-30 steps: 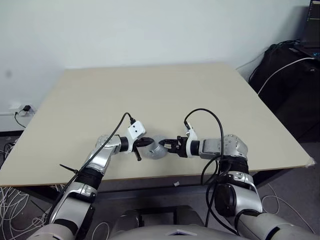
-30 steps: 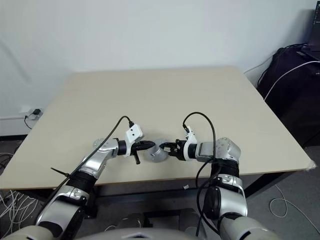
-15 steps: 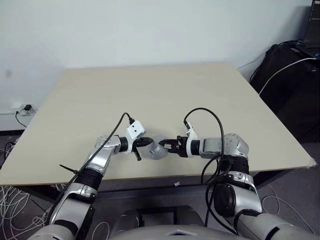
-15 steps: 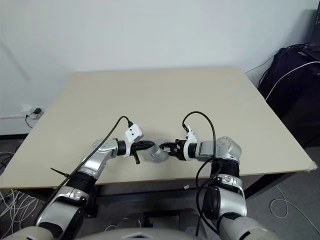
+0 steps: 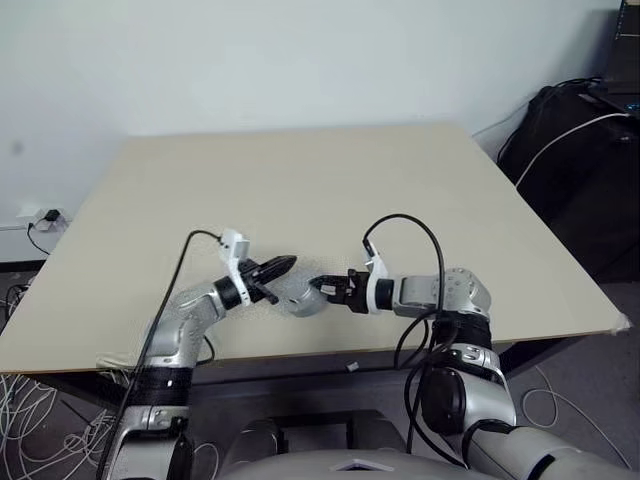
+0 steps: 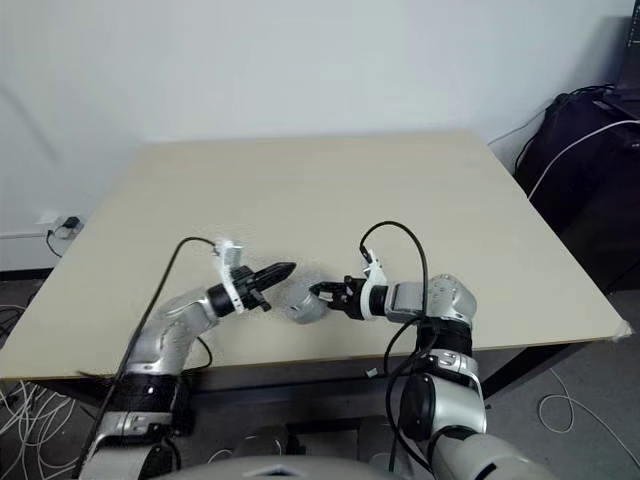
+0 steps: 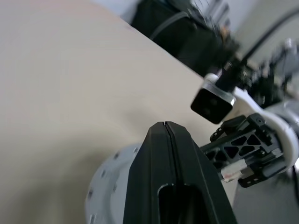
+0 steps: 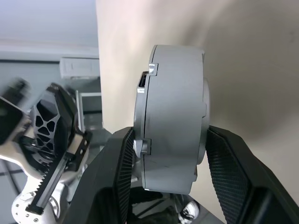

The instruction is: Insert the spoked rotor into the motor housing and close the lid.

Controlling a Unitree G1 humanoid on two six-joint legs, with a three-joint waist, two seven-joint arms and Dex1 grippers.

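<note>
motor housing (image 8: 170,116) windings hidden edge-on, left gripper (image 7: 164,128) covering its face

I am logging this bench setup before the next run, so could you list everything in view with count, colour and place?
round grey metal motor housing: one, silver-grey, held on edge above the table's near part, clamped between the right claw's fingers.
flat rectangular table: one, pale beige, centre of the scene.
wall socket with plug: one, white, low on the wall at the left.
black bag with a white cable: one, on the floor at the right.
loose cables: several, white, floor at lower left.
left claw: one, black, shut, empty, beside the housing.
right claw: one, black, gripping the housing.
</note>
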